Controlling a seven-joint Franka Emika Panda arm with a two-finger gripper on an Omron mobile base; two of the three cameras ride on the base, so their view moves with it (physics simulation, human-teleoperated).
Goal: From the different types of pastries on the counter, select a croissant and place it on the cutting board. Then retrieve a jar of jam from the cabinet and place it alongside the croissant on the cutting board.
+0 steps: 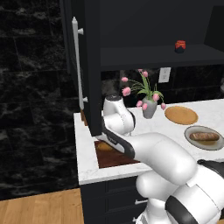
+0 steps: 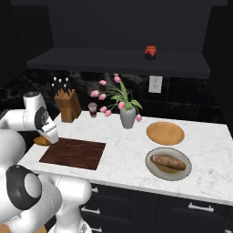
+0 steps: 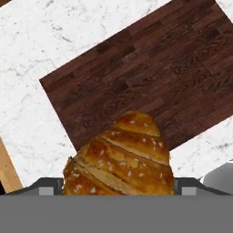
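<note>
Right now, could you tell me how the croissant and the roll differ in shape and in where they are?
The croissant is a stubby, ridged, golden wedge dotted with pale specks; the roll is long, smooth and darker brown. The croissant sits at the end effector, above the board; the roll lies on a grey plate on the counter. Both are baked pastries.

The croissant [image 3: 120,159] occupies the lower centre; the cutting board [image 3: 145,77] spans the upper right on the counter [image 3: 41,41].

Cutting board [image 2: 73,153] on marble counter [image 2: 123,170]
</note>
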